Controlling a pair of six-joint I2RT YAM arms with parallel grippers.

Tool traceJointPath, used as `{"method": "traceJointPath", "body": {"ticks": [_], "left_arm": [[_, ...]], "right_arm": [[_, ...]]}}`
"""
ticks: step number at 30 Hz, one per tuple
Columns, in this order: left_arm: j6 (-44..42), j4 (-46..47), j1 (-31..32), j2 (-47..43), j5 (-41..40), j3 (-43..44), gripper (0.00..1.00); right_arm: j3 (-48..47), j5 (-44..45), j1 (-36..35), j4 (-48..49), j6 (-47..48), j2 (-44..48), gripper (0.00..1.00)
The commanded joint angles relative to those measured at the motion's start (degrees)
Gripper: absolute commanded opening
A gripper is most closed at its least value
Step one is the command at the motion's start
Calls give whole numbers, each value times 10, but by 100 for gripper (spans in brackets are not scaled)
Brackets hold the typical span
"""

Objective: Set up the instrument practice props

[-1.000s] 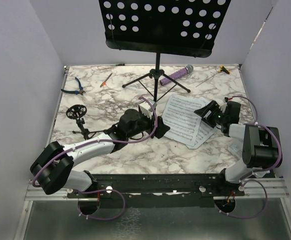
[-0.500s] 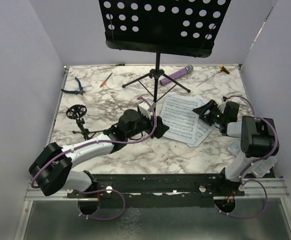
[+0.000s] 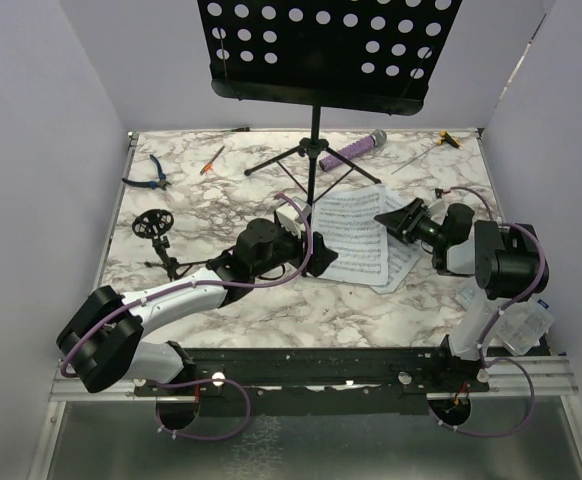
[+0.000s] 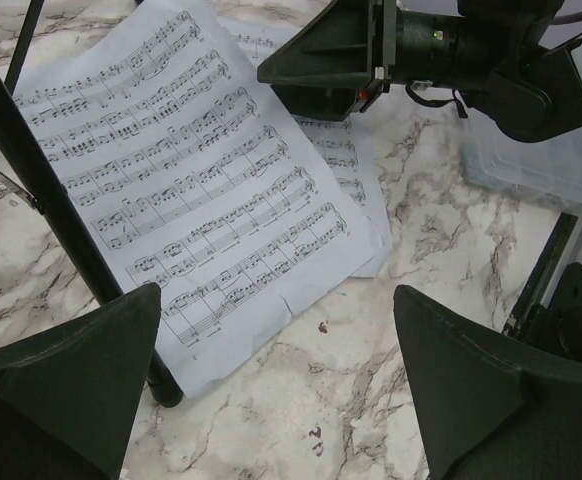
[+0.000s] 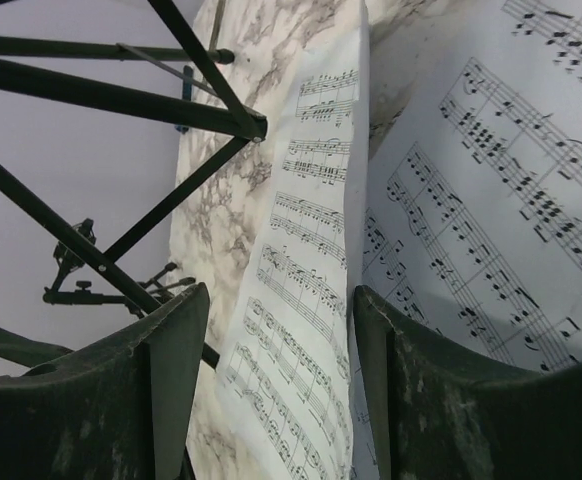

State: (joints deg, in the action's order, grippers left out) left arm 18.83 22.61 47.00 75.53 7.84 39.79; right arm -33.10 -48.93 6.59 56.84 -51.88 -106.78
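Looking down on a white, grey-veined marble table (image 3: 301,310) shut in by plain pale walls (image 3: 31,150) left, right and behind, with the music stand (image 3: 316,60) at back centre, the microphone (image 3: 354,148) lying by its feet, the mic stand (image 3: 156,228) at the left and pliers (image 3: 149,172) beyond it. Finds the pages (image 3: 356,240) overlapping on the marble just right of the stand's pole, a clear box (image 3: 524,325) at the near right edge. Shows the left gripper (image 3: 309,245) spread wide and empty at the pages' near-left corner, the right gripper (image 3: 401,220) part-open astride a lifted page edge, not clamped.
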Motion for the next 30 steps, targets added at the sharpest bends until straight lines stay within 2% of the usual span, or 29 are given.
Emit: {"method": "traceJointPath", "body": {"ticks": [1,9,14,19,25,30], "left_arm": [[-8,-7,5,-5,-15,-4,99],[-7,-7,4,-2,-13,-2,99],[-8,-7,4,-8,-19,-8,99],[-12,-10,4,-20,-30,-15,99],[-7,-11,4,-29,-41,-17,99],[7,-18,4,-28,-55,-11,99]], "right_arm": [[-18,-13,-26,-42,39,-5,63],[-53,-14,-59,-73,62,-36,64],[-77,-18,-66,-80,64,-49,58],[-85,-19,-82,-75,63,-51,43],[-87,-31,-83,-73,65,-40,18],[-70,-1,-83,-152,118,37,1]]}}
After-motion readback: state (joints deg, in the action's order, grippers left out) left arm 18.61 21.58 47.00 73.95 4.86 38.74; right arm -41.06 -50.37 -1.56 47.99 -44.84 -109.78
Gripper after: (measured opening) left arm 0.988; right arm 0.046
